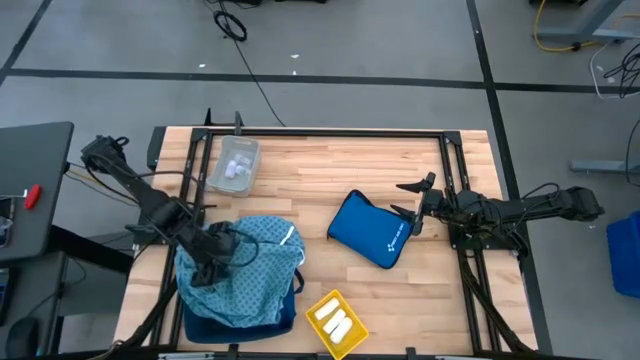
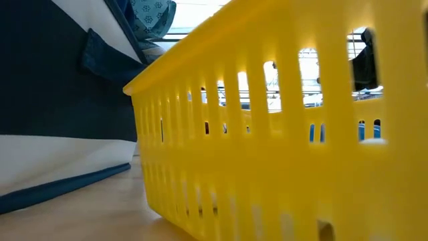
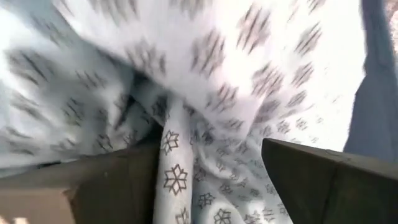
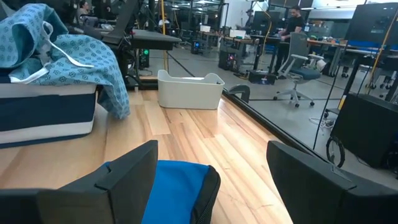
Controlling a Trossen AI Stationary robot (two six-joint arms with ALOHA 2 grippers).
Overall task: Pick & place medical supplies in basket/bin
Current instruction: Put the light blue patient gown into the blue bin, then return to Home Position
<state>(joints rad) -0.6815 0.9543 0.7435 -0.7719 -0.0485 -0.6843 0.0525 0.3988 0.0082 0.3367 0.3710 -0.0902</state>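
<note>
My left hand [image 1: 213, 250] is down in the light-blue cloth [image 1: 245, 265], which is heaped over the navy-and-white bin [image 1: 235, 318] at the near left of the surface [image 1: 330, 175]. In my left wrist view a fold of the dotted cloth [image 3: 180, 168] lies between my two fingers [image 3: 99, 190], but I cannot tell whether they are pressed on it or only around it.

My right hand [image 1: 412, 208] hovers released at the right side of the surface, just beside the bright blue pouch [image 1: 368, 229], whose edge shows between its spread fingers [image 4: 124, 180]. The cloth lies well apart from it, across the surface.

Small white packets [image 1: 236, 168] lie in the clear tray [image 1: 233, 180] at the far left. More white rolls [image 1: 336, 323] lie in the yellow basket [image 1: 316, 304] at the near edge, just right of the bin.
</note>
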